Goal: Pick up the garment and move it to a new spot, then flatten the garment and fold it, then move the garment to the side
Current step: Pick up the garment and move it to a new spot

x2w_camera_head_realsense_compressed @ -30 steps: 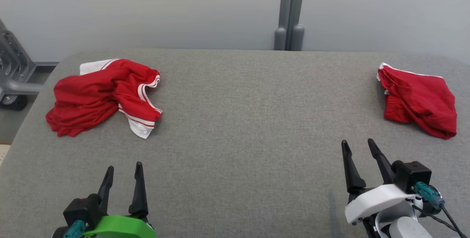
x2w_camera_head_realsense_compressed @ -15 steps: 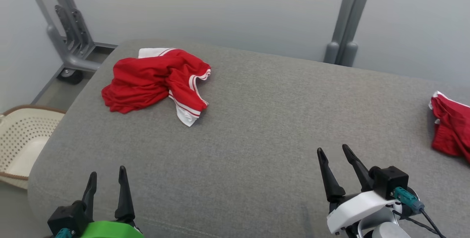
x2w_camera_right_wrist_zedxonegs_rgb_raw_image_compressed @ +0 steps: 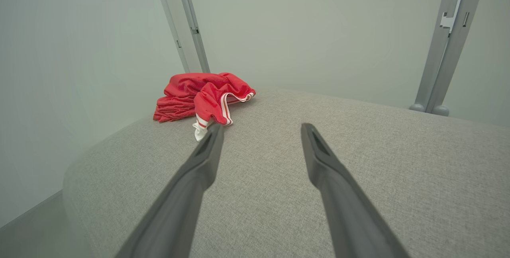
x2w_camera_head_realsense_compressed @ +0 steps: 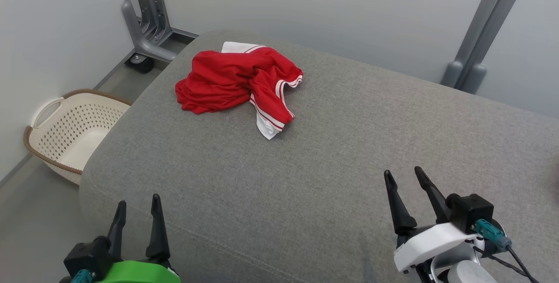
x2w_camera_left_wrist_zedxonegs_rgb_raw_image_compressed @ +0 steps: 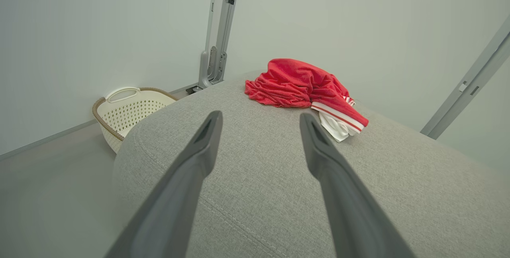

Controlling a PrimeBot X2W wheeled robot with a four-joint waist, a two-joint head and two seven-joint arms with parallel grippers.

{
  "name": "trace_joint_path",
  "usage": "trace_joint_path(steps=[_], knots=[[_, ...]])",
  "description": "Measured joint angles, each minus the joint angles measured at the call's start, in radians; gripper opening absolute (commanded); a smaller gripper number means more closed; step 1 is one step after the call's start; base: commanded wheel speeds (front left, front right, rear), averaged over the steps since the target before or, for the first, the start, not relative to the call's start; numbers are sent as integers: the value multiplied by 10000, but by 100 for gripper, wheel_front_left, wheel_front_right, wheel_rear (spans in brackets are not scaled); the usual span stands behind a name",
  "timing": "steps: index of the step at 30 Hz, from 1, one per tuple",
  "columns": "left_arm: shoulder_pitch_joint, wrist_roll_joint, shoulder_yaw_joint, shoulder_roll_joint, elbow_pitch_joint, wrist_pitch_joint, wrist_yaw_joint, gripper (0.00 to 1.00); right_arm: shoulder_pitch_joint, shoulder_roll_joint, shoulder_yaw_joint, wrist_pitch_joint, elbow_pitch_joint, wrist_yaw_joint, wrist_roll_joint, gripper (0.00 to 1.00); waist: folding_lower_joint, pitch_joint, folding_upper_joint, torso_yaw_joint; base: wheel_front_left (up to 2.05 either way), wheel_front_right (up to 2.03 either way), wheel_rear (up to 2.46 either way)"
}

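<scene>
A crumpled red garment [x2w_camera_head_realsense_compressed: 231, 82] with white striped trim lies on the far left part of the grey padded table [x2w_camera_head_realsense_compressed: 332, 152]. The left wrist view has the garment [x2w_camera_left_wrist_zedxonegs_rgb_raw_image_compressed: 299, 85] ahead of the fingers, and in the right wrist view the garment [x2w_camera_right_wrist_zedxonegs_rgb_raw_image_compressed: 199, 96] lies ahead and to the left. My left gripper [x2w_camera_head_realsense_compressed: 137, 204] stands open at the table's near left corner, nothing between its fingers. My right gripper [x2w_camera_head_realsense_compressed: 404, 176] is open over the near right of the table, also holding nothing. Both are well short of the garment.
A cream perforated laundry basket [x2w_camera_head_realsense_compressed: 70, 132] sits on the floor left of the table, also the basket [x2w_camera_left_wrist_zedxonegs_rgb_raw_image_compressed: 127, 108] in the left wrist view. Grey metal frame posts [x2w_camera_head_realsense_compressed: 144, 16] stand behind the table at the left and right [x2w_camera_head_realsense_compressed: 484, 38]. Pale walls close the space.
The head view has swung to the left: the garment now sits nearer the middle, the basket has come into view, and the second red garment at the right has left the picture. Both grippers stayed open.
</scene>
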Motion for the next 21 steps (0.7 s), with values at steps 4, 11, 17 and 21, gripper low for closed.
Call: trace_joint_path(steps=[4,11,17,21], knots=[[-179,31,-173,-17,-48,117,-58,100,12,-25,-232,0,8,-15,-2,100,0,-32,0,82,0,0,0],[-1207,414,-435,380,-180,562,-238,100,29,-109,-378,35,-157,-90,-318,100,0,-50,0,-59,0,0,0],[-2491,506,-451,566,-472,1149,-414,100,8,-301,-533,194,-594,-94,-485,100,0,206,0,-481,0,0,0],[-3392,499,-318,811,-407,1722,-462,100,-35,-382,-656,357,-899,-105,-660,100,0,493,0,-835,0,0,0]])
